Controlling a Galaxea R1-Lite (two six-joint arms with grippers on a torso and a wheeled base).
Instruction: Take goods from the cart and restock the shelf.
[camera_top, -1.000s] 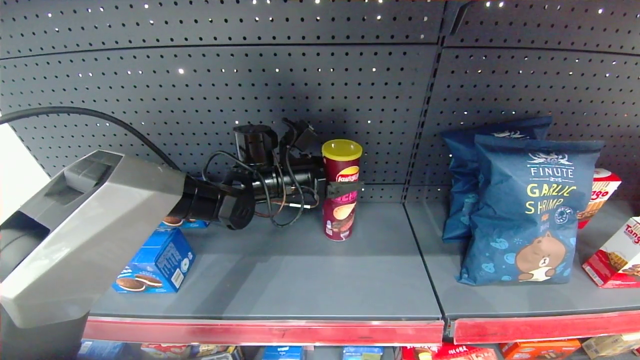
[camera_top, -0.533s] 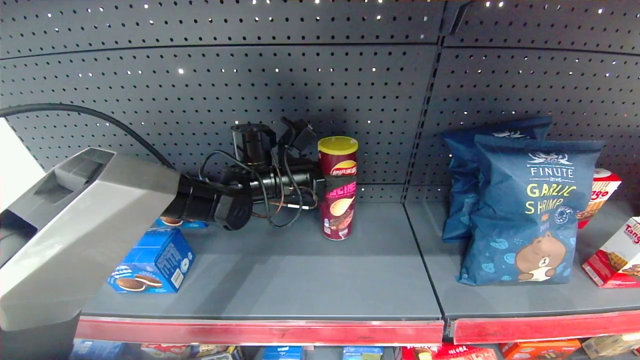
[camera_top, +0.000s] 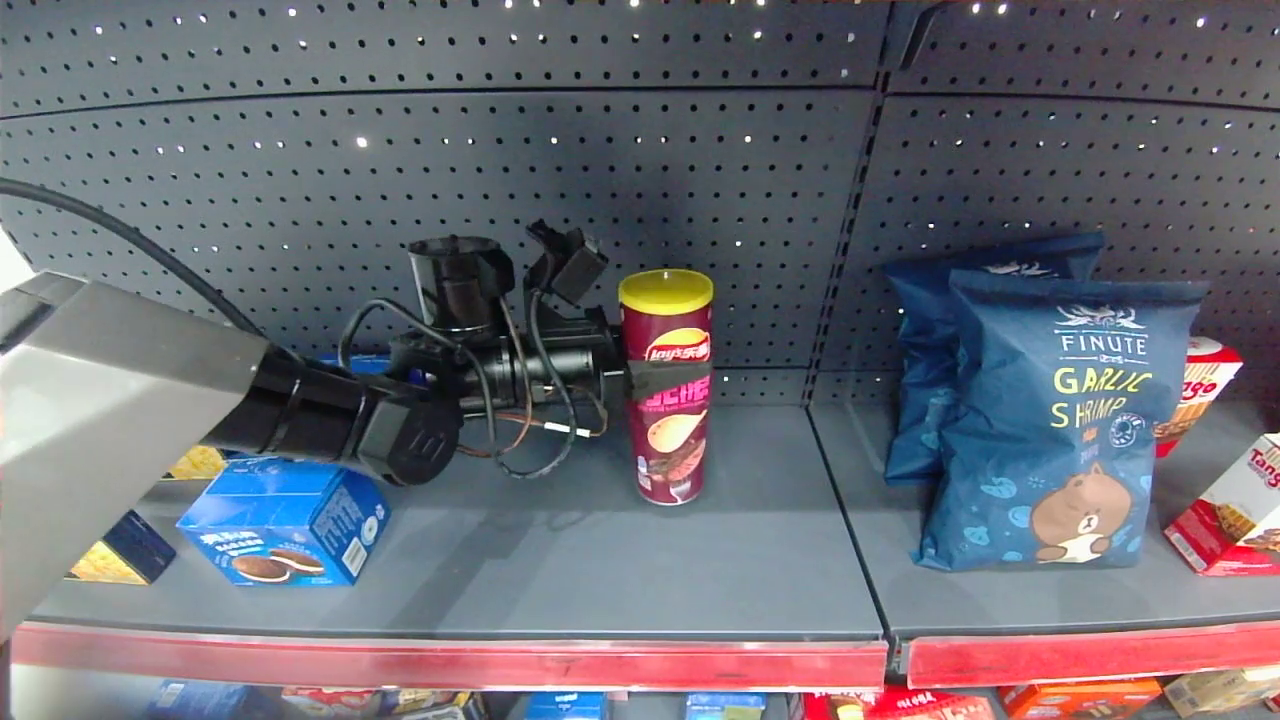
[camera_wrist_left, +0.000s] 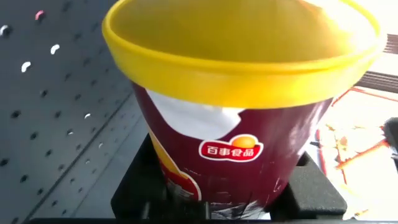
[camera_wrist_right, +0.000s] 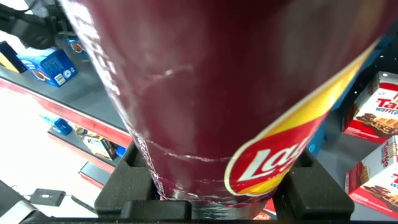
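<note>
A maroon chips can (camera_top: 666, 400) with a yellow lid stands upright at the middle of the grey shelf (camera_top: 600, 560), its base at or just above the surface. My left gripper (camera_top: 668, 377) comes in from the left and is shut on its middle. In the left wrist view the can (camera_wrist_left: 242, 124) sits between the black fingers (camera_wrist_left: 134, 193). In the right wrist view my right gripper (camera_wrist_right: 214, 193) is shut on a second maroon chips can (camera_wrist_right: 205, 106), seen very close with the shelf behind it.
A blue cookie box (camera_top: 285, 520) and a dark box with yellow print (camera_top: 110, 550) lie front left. Two blue shrimp-snack bags (camera_top: 1050, 420) and red boxes (camera_top: 1225, 510) fill the right. The pegboard wall (camera_top: 700, 180) is close behind, and the grey shelf between the can and the bags is bare.
My left arm has drawn back to the left and toward the shelf front, carrying the chips can with it. The can now stands nearer and slightly further left.
</note>
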